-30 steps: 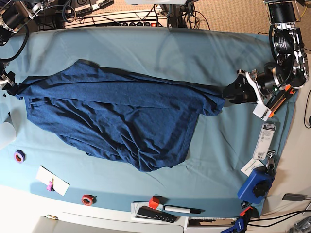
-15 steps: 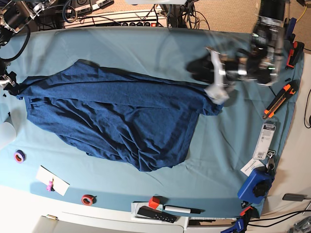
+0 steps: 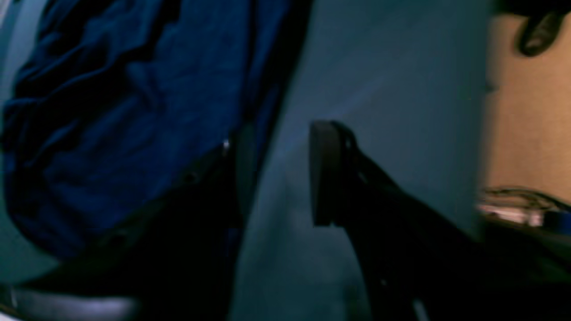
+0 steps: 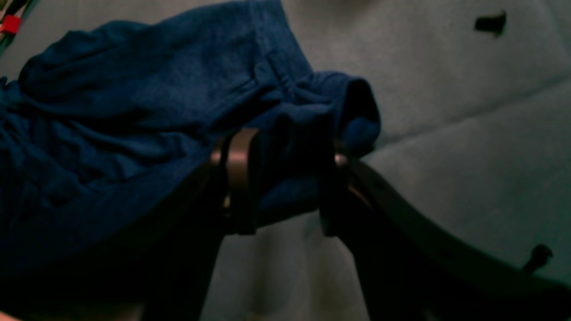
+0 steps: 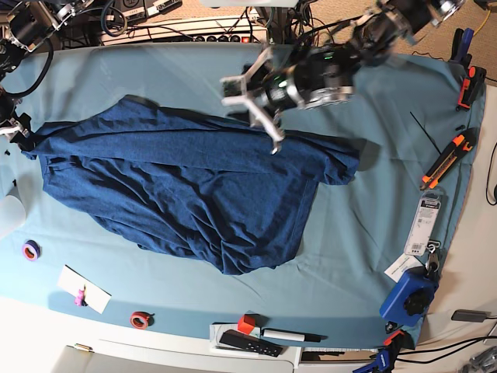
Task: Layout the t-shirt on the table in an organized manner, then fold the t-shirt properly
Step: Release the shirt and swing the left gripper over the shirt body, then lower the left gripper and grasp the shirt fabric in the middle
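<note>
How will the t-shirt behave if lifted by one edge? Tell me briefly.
Probably floppy: the t-shirt lies in soft folds and wrinkles on the table. It would likely sag and drag behind, since the fabric beneath the right pincer lies limp on the table. It seems unlikely to slide freely on the cloth-covered surface.
</note>
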